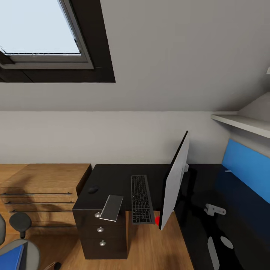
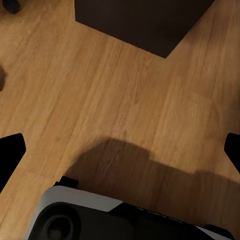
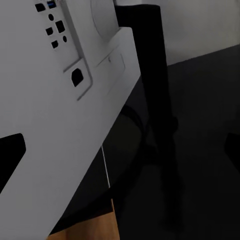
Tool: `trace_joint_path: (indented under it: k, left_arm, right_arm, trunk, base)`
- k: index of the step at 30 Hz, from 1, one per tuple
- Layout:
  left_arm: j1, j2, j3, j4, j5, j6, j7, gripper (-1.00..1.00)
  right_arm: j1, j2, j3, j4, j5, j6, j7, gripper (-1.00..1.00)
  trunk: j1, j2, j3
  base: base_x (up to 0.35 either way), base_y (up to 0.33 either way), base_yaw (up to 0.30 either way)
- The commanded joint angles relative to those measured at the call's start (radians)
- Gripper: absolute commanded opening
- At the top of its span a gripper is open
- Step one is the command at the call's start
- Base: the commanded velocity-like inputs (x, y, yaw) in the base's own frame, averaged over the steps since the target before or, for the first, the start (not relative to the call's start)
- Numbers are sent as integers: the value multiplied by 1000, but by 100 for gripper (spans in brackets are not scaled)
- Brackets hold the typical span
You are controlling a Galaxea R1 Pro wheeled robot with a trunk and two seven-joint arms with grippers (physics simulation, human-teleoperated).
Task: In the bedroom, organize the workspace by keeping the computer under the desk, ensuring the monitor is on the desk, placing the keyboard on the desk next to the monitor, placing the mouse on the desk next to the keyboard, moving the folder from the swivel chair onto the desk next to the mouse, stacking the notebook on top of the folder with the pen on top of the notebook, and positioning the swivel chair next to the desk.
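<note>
Monitor (image 3: 45, 125) close before right pincer (image 3: 122, 150) (jaws apart).

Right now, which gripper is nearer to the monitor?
Right. The right gripper sits just behind the monitor, over the desk. The left gripper hangs above the wooden floor, away from it.

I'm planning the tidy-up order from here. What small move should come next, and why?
Probably turn the base toward the swivel chair and reach for the blue folder on its seat. The monitor, keyboard and mouse already sit on the desk, while the folder does not, and both grippers look empty.
</note>
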Motion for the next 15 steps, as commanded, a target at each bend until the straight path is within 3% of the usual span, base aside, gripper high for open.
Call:
trace_joint_path:
  k: [1,15]
  left_arm:
    - [0,0,-5,2,11,-4,-5,100]
    - [0,0,-5,2,11,-4,-5,100]
  right_arm:
    - [-1,1,-6,1,6,-3,8,100]
    - [-1,0,-16,16,5,-3,-7,100]
  trunk:
    - [0,-1,0]
    - [0,-1,0]
  base:
    - [0,0,-5]
    - [0,0,0]
